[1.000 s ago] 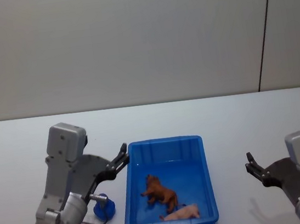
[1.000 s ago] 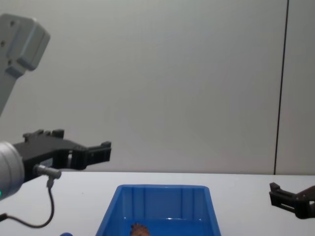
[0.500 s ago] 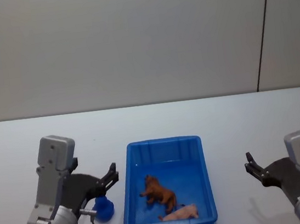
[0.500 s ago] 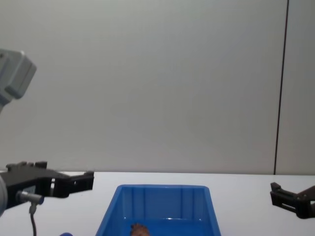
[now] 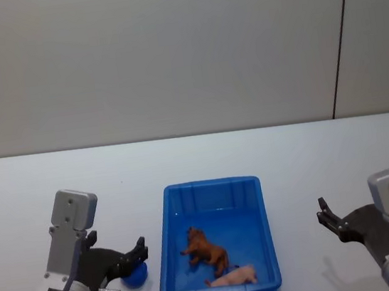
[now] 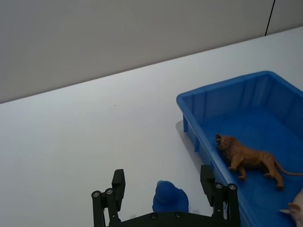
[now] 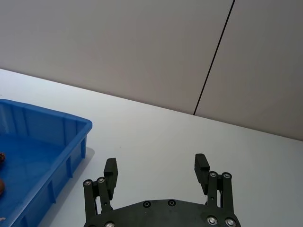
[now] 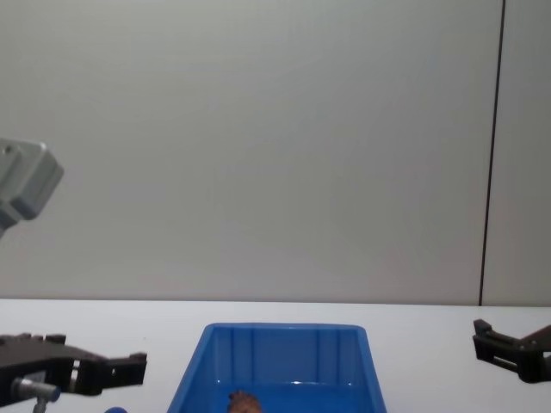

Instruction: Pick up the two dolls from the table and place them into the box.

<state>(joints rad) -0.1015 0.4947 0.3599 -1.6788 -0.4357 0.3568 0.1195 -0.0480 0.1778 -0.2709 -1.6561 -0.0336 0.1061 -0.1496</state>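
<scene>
My left gripper (image 6: pixel 162 176) hangs wide open and empty over a small blue object (image 6: pixel 169 199). Just to its right is the box (image 5: pixel 210 184), with the brown doll (image 5: pixel 207 251) and pig (image 5: pixel 233 277) inside. Beyond the box, the right gripper (image 7: pixel 156 164) is open and idle. I'd lower toward the blue object without nudging anything.

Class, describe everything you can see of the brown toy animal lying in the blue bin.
The brown doll is a small, shaggy, plastic-looking figure with a maned head, four legs and a thin tail. It seems to lie on its side on the floor of the blue box, near the middle, with its head toward the robot's left and its tail toward the pink pig. Nothing grips it. Whether it touches the pig is unclear.
</scene>
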